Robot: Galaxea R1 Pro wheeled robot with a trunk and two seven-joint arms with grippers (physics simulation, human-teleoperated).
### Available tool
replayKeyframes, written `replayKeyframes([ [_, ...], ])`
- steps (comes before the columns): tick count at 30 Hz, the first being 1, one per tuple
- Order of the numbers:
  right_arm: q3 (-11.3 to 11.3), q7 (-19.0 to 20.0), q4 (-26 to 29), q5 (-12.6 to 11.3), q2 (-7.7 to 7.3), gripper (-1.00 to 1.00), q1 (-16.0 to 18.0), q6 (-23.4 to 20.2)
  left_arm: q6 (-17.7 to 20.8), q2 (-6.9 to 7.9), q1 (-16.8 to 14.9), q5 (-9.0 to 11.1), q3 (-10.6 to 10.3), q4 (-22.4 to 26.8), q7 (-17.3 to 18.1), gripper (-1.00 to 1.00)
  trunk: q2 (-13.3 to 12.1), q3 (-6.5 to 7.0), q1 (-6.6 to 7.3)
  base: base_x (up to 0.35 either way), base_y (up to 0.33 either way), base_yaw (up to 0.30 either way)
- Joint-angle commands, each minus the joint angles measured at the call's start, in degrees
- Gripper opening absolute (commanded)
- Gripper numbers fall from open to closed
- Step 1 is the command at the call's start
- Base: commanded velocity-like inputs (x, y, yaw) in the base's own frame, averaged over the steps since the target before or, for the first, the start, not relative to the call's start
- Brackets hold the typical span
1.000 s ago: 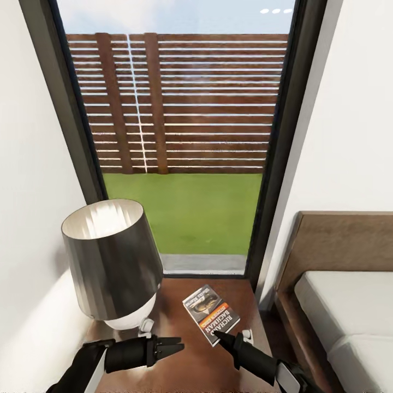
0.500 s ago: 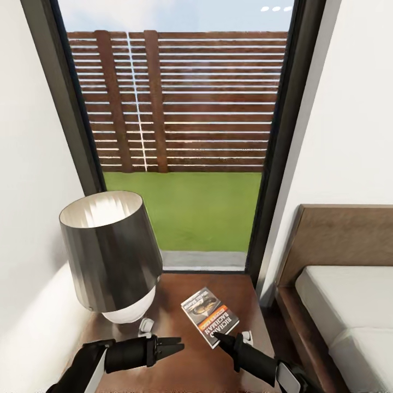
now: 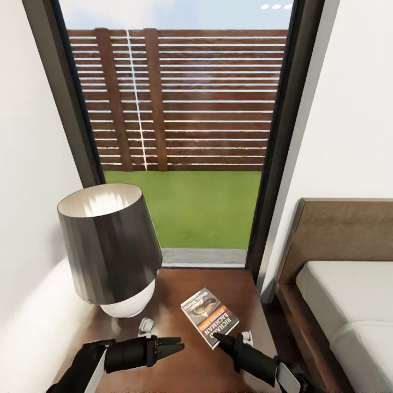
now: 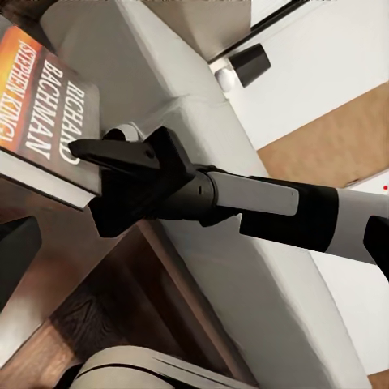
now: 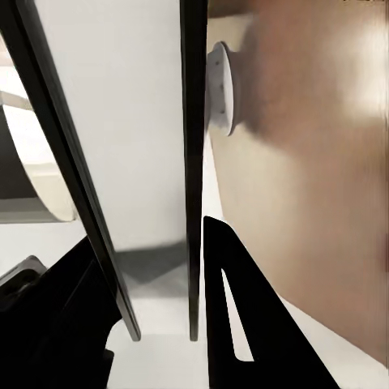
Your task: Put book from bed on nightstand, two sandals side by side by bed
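dark wooden nightstand (image 3: 180, 371), lamp (image 3: 109, 251), book (image 3: 210, 317), perhaps small knobs

The book (image 3: 210, 317) on the nightstand (image 3: 180, 371) carried "RICHARD BACHMAN" on its cover. In the left wrist view its cover (image 4: 40, 105) also showed "STEPHEN KING" on an orange band beside that name.

Matte black grippers (image 3: 173, 347) – tapered fingers, white-grey forearm sleeves
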State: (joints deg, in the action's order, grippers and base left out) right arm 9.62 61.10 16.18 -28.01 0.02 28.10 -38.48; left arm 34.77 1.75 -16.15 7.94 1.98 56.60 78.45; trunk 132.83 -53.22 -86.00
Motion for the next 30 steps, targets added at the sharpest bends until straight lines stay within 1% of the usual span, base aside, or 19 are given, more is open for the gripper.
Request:
replayKeyframes([
  [1, 0.1, -1.1, 0.0, -0.2, 0.0, -1.0, 0.0, -0.4, 0.6, 0.01, 0.0, 0.1, 0.0, 0.0, 0.1, 1.0, 0.0, -0.05, 0.01, 0.0, 0.0, 0.0],
  [4, 0.1, -5.9, 0.4, -0.5, -0.01, -1.0, 0.0, -0.4, 0.6, 0.01, 0.0, 0.1, 0.0, 0.0, 0.0, 1.0, 0.0, -0.05, 0.01, 0.0, 0.0, 0.0],
  [6, 0.1, -7.1, 0.5, -0.6, -0.03, -1.0, 0.0, -0.4, 0.6, 0.01, 0.0, 0.1, 0.0, 0.0, 0.0, 1.0, 0.0, -0.05, 0.01, 0.0, 0.0, 0.0],
  [11, 0.2, -7.8, 0.5, -0.6, -0.1, -1.0, 0.0, -0.4, 0.6, 0.01, 0.0, 0.1, 0.0, 0.0, 0.0, 1.0, 0.0, -0.05, 0.01, 0.0, 0.0, 0.0],
  [30, 0.2, -7.9, 0.4, -0.6, -0.11, -1.0, 0.0, -0.4, 0.6, 0.01, 0.0, 0.1, 0.0, 0.0, -0.1, 1.0, 7.6, -3.46, -4.16, 0.0, 0.0, 0.0],
])
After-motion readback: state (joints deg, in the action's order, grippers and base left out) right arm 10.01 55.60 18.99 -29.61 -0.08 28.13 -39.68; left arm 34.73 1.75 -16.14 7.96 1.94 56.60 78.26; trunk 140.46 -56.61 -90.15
